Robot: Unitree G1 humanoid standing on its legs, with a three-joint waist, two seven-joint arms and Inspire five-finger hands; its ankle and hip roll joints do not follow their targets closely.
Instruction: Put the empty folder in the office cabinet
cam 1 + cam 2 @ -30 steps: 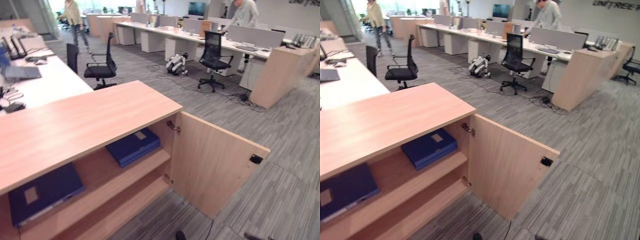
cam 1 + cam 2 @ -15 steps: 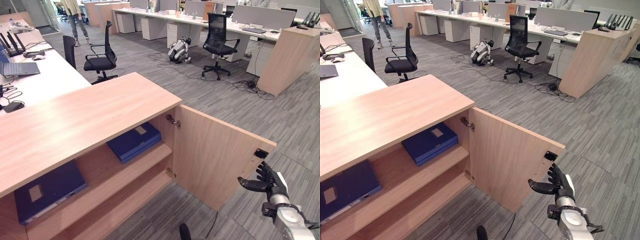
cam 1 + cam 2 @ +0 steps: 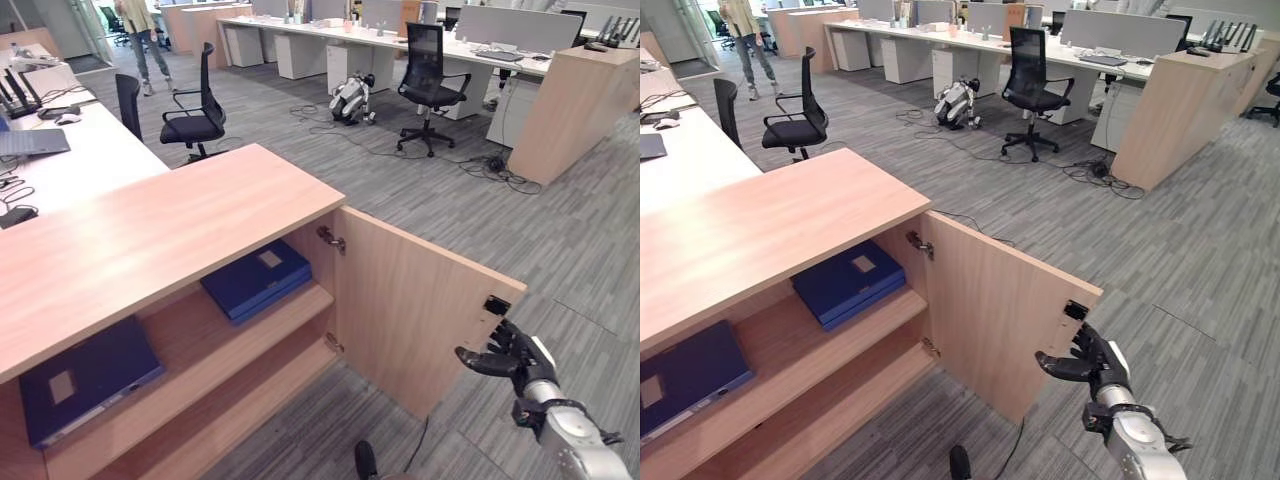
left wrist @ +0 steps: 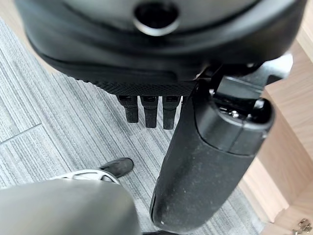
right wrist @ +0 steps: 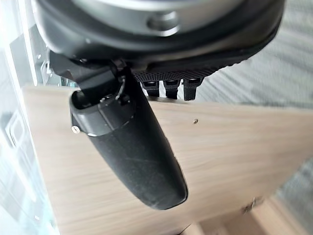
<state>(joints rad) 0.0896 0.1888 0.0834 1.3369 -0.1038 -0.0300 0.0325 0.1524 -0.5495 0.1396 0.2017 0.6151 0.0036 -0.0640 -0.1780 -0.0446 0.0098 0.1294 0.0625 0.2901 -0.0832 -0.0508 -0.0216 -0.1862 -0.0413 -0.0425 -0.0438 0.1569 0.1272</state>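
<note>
The cabinet (image 3: pixel 180 225) stands open, its door (image 3: pixel 420 315) swung out toward the robot's right. Two blue folders already lie flat on the upper shelf (image 3: pixel 200 345): one folder (image 3: pixel 258 278) just inside the hinge side, the other folder (image 3: pixel 85 378) well off to the robot's left. Neither hand holds anything. The right hand (image 3: pixel 1087 362) hangs just beside the door's free edge, right under the latch (image 3: pixel 497 305), thumb stuck out toward the wood and fingers loosely spread; I can't tell if it touches. From there the door runs back and leftward to its hinges, so I'd guess a push on that edge swings it shut. The left hand (image 4: pixel 195 147) hangs low over the carpet with relaxed fingers, farther from the door
</note>
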